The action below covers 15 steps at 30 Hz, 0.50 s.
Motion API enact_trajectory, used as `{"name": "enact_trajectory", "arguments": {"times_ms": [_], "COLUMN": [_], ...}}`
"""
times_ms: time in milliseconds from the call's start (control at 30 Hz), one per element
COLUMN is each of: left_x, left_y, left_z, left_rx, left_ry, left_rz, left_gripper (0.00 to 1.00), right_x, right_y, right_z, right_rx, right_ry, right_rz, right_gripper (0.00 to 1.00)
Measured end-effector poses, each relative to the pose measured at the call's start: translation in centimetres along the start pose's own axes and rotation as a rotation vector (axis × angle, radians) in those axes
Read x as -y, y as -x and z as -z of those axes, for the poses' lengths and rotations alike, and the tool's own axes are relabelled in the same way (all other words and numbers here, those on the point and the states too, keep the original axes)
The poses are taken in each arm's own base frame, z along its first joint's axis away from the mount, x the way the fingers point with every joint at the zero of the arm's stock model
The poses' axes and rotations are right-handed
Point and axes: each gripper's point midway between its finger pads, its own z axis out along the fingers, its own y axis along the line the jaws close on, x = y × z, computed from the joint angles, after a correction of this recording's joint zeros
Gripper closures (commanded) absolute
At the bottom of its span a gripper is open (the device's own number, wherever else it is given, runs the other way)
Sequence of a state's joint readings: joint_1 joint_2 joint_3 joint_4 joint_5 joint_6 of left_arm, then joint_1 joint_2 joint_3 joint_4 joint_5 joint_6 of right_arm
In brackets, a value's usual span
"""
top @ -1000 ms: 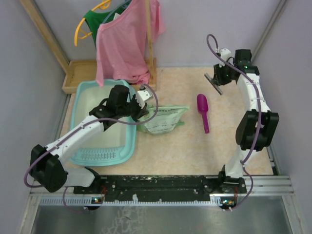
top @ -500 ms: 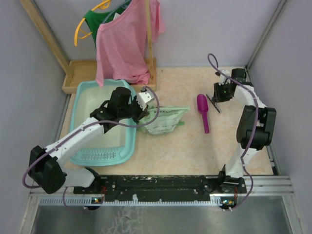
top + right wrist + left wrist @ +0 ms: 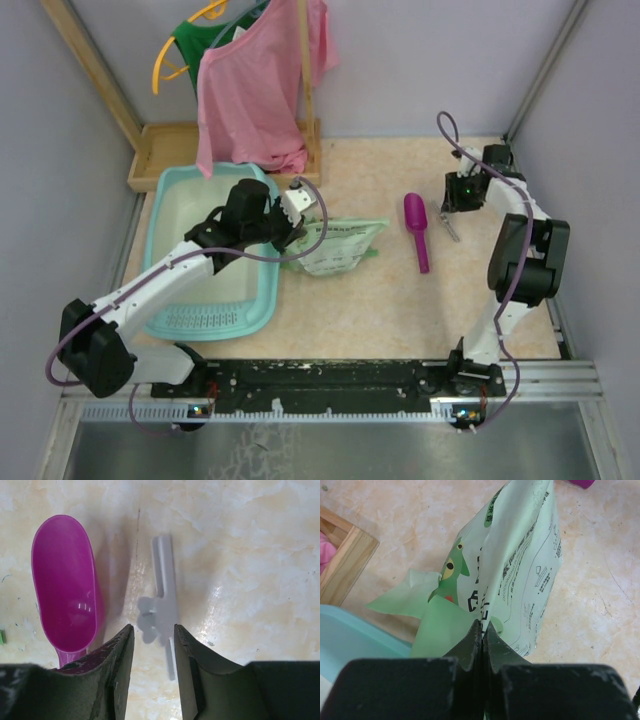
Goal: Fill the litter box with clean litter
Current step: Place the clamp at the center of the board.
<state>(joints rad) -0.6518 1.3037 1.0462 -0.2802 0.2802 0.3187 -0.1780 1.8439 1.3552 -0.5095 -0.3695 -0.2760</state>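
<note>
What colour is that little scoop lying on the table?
The small plastic scoop is bright magenta, seen best in the right wrist view.

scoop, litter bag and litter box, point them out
scoop (image 3: 65, 580): right wrist view, inside of its bowl
litter bag (image 3: 520, 580): left wrist view, printed side panel
litter box (image 3: 205, 318): top external view, slotted grille strip

Marbled bench in a pale-walled booth.
Lilac-grey walls (image 3: 400, 60) enclose the beige marbled bench (image 3: 380, 300); at back left sits a wooden tray (image 3: 165, 150), with a pink shirt (image 3: 255, 90) hanging above it.
</note>
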Motion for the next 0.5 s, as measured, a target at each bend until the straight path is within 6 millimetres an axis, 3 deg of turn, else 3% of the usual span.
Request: {"name": "enact_trajectory", "arguments": {"times_ms": [333, 500], "left_x": [0.0, -0.1], "left_y": [0.0, 0.0], "left_z": [0.0, 0.0], "left_rx": [-0.001, 0.0], "left_ry": [0.005, 0.009], "left_rz": [-0.003, -0.006], "left_gripper": [0.99, 0.99], "right_x": [-0.3, -3.8], "right_y": [0.1, 3.2], "right_z": [0.3, 2.7], "right_rx": [0.005, 0.082], "right_ry": [0.027, 0.206], "right_rz": [-0.027, -0.028], "right_gripper": [0.57, 0.46]}}
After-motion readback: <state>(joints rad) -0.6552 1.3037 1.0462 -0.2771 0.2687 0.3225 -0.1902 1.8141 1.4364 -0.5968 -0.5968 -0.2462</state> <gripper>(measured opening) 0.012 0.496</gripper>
